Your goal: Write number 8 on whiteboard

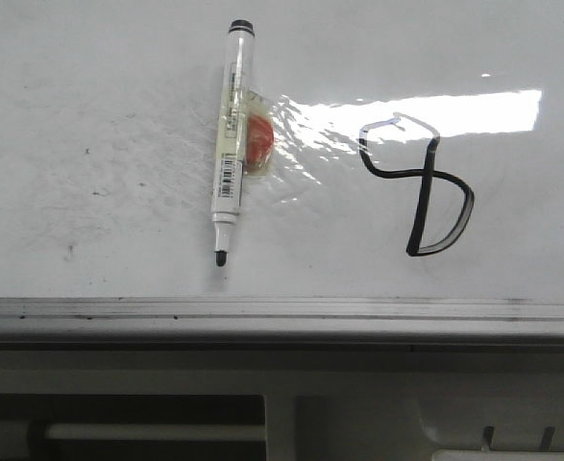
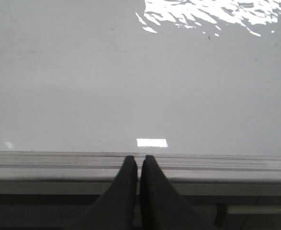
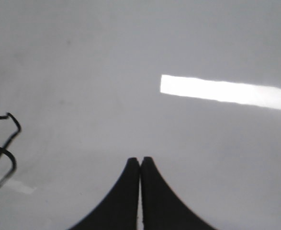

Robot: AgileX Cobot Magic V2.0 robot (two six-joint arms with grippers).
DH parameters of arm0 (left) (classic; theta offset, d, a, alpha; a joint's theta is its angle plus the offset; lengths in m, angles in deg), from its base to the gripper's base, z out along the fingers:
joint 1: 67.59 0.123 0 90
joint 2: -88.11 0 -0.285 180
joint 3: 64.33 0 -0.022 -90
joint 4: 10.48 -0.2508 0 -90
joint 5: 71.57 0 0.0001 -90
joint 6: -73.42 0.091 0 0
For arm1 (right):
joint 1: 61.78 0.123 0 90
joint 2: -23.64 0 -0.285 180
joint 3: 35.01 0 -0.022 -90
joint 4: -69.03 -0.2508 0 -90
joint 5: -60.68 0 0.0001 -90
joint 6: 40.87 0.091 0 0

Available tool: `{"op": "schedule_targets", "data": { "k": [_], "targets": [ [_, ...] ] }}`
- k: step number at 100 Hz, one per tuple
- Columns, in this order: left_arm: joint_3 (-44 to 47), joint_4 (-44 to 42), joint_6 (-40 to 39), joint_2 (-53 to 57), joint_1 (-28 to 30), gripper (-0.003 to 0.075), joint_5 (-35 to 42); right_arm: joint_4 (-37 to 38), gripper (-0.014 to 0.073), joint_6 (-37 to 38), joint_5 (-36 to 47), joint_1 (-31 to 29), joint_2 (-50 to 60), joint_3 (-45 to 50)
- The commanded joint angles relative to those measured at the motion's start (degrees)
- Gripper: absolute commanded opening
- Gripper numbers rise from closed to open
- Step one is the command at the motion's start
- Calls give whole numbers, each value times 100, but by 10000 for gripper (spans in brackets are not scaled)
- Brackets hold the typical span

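Front view: number 8 (image 1: 418, 187) drawn, both loops closed, right part of whiteboard (image 1: 89, 96). Marker (image 1: 230, 144) lies uncapped left of it. Left gripper (image 2: 139, 165), right gripper (image 3: 140, 165) closed, empty. Task looks complete.

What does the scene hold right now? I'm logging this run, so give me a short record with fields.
whiteboard: glossy white, faint smudges, glare
number 8: drawn in black, lopsided, lower loop larger
marker: uncapped, lying on the board left of the 8, tip toward the frame edge
left claw: shut, empty
right claw: shut, empty
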Motion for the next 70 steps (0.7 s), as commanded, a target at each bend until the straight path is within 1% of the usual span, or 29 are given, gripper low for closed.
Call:
{"op": "schedule_targets", "data": {
  "k": [1, 4, 9, 22, 31, 42, 49, 70],
  "targets": [
    [229, 41, -47, 142, 9, -20, 254, -62, -44, 19, 923, -277, -143, 244],
    [229, 41, -47, 142, 9, -20, 254, -62, -44, 19, 864, -316, -143, 336],
    [229, 41, -47, 142, 9, -20, 254, -40, -44, 19, 360, -331, -120, 311],
    [229, 41, -47, 142, 9, -20, 254, -35, -44, 19, -258, -331, -76, 311],
    [229, 41, -47, 142, 9, -20, 254, 15, -44, 19, -657, -331, 116, 311],
    [229, 41, -47, 142, 9, -20, 254, 94, -44, 19, -1365, -331, 478, 311],
    [229, 41, -47, 142, 9, -20, 254, 94, -44, 19, -1505, -340, 452, 322],
    [229, 41, -47, 142, 9, -20, 254, 94, -43, 19, -1494, -340, 467, 322]
  ]
}}
